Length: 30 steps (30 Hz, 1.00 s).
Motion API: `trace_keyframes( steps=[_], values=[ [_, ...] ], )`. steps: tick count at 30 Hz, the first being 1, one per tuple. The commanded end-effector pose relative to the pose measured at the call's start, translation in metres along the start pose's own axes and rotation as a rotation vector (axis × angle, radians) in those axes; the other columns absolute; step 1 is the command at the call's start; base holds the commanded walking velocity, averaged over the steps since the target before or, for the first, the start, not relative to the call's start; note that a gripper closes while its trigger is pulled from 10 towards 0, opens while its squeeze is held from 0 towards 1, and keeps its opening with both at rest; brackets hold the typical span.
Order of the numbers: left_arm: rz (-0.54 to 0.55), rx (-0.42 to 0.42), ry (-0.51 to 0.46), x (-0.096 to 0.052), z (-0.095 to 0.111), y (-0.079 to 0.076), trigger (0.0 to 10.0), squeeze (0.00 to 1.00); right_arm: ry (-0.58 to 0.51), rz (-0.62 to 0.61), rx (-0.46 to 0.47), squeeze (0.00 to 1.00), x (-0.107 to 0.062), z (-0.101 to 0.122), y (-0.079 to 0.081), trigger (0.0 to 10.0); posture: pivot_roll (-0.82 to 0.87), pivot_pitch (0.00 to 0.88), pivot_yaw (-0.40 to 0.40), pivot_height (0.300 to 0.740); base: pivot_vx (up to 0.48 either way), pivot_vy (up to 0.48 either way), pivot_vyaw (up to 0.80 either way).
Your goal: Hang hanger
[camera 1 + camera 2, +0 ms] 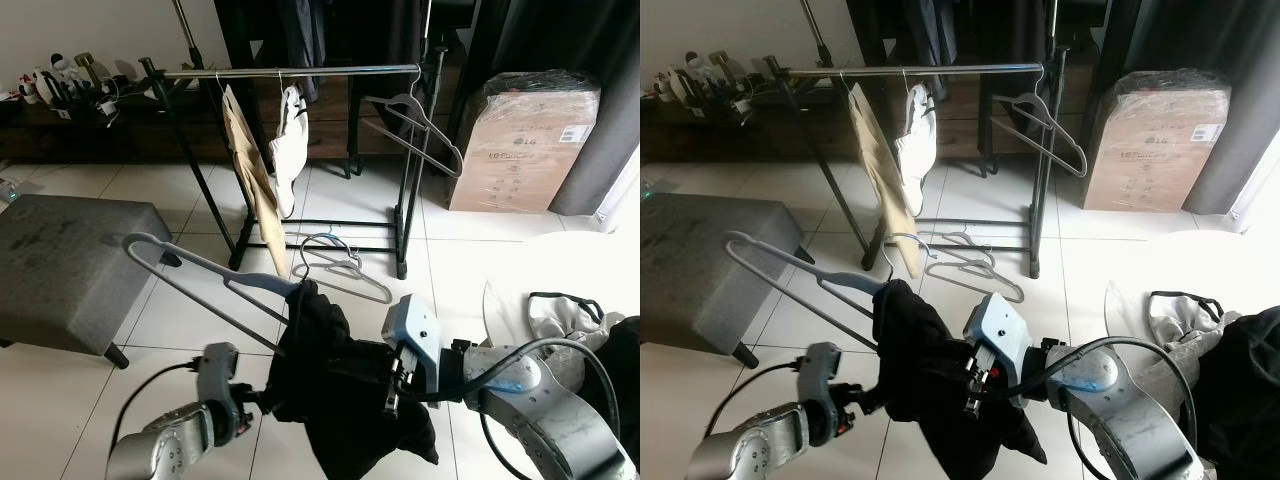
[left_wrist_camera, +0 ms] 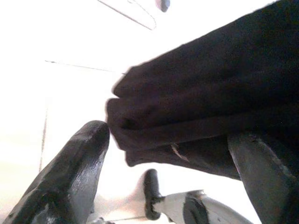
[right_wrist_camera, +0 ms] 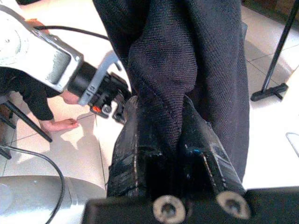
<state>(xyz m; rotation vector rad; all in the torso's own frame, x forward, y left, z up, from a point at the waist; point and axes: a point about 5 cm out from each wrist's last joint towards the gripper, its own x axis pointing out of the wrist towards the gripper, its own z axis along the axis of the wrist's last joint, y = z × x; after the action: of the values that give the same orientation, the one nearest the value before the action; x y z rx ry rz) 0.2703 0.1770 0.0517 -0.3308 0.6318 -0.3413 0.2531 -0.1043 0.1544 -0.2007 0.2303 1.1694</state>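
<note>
The right gripper [image 3: 161,135] pinches a black garment [image 1: 345,385] draped on the grey hanger [image 1: 205,275] at 6 o'clock; the left gripper's [image 2: 173,154] fingers are spread beside it. At 2 o'clock, a wrapped box [image 1: 520,140] reads "LG".

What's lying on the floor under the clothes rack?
Under the clothes rack, grey hangers lie tangled on the white tiles. The hanging tan garment covers part of the floor behind it, so anything there is hidden.
</note>
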Motion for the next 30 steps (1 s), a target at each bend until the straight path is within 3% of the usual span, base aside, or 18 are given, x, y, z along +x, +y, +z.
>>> trace_keyframes(
  steps=[1, 5, 9, 10, 11, 12, 13, 15, 16, 18, 21, 23, 30],
  values=[
    [0.022, 0.001, -0.01, -0.01, -0.003, 0.012, 10.0, 0.0, -0.03, -0.031, -0.047, 0.0, -0.005, 0.005, -0.003, 0.0, -0.14, 0.164, 0.066, 0.74, 0.0, 0.0, 0.0],
    [0.058, 0.05, 0.0, -0.026, -0.01, 0.031, 10.0, 0.0, 0.072, -0.154, -0.052, 0.0, -0.013, -0.014, -0.025, 0.0, -0.13, 0.158, 0.064, 0.74, 0.0, 0.0, 0.0],
    [0.063, 0.089, 0.014, -0.039, -0.014, 0.04, 10.0, 0.0, 0.15, -0.25, -0.05, 0.0, -0.019, -0.028, -0.042, 0.0, -0.13, 0.155, 0.066, 0.74, 0.0, 0.0, 0.0],
    [0.055, 0.105, 0.018, -0.043, -0.014, 0.042, 10.0, 0.0, 0.206, -0.277, -0.072, 0.0, -0.021, -0.035, -0.046, 0.0, -0.12, 0.154, 0.066, 0.74, 0.0, 0.0, 0.0],
    [0.001, 0.152, 0.037, -0.052, -0.015, 0.041, 10.0, 0.0, 0.353, -0.317, -0.142, 0.0, -0.026, -0.055, -0.056, 0.0, -0.12, 0.158, 0.065, 0.74, 0.0, 0.0, 0.0],
    [0.001, 0.152, 0.037, -0.052, -0.015, 0.041, 10.0, 0.0, 0.353, -0.317, -0.142, 0.0, -0.026, -0.055, -0.056, 0.0, -0.12, 0.158, 0.065, 0.74, 0.0, 0.0, 0.0],
    [-0.042, 0.184, 0.051, -0.057, -0.015, 0.038, 10.0, 0.0, 0.425, -0.325, -0.183, 0.0, -0.029, -0.066, -0.06, 0.0, -0.12, 0.159, 0.065, 0.74, 0.0, 0.0, 0.0],
    [-0.072, 0.201, 0.059, -0.06, -0.015, 0.036, 10.0, 0.0, 0.427, -0.325, -0.178, 0.0, -0.029, -0.069, -0.061, 0.0, -0.11, 0.162, 0.064, 0.74, 0.0, 0.0, 0.0],
    [-0.167, 0.265, 0.07, -0.068, -0.014, 0.029, 10.0, 0.0, 0.425, -0.31, -0.198, 0.0, -0.029, -0.073, -0.062, 0.0, -0.11, 0.165, 0.063, 0.74, 0.0, 0.0, 0.0],
    [-0.198, 0.279, 0.077, -0.07, -0.013, 0.026, 10.0, 0.0, 0.446, -0.305, -0.222, 0.0, -0.029, -0.076, -0.062, 0.0, -0.11, 0.167, 0.062, 0.74, 0.0, 0.0, 0.0],
    [-0.293, 0.306, 0.039, -0.078, 0.002, 0.018, 10.0, 0.0, 0.597, -0.23, -0.409, 0.0, -0.036, -0.092, -0.059, 0.0, -0.11, 0.174, 0.059, 0.74, 0.0, 0.0, 0.0],
    [-0.336, 0.315, -0.005, -0.081, 0.014, 0.013, 10.0, 0.0, 0.655, -0.183, -0.485, 0.0, -0.04, -0.103, -0.057, 0.0, -0.11, 0.176, 0.058, 0.74, 0.0, 0.0, 0.0],
    [-0.455, 0.289, -0.116, -0.091, 0.043, 0.003, 10.0, 0.0, 0.67, -0.073, -0.536, 0.0, -0.048, -0.117, -0.041, 0.0, -0.12, 0.183, 0.062, 0.74, 0.0, 0.0, 0.0]
  ],
)
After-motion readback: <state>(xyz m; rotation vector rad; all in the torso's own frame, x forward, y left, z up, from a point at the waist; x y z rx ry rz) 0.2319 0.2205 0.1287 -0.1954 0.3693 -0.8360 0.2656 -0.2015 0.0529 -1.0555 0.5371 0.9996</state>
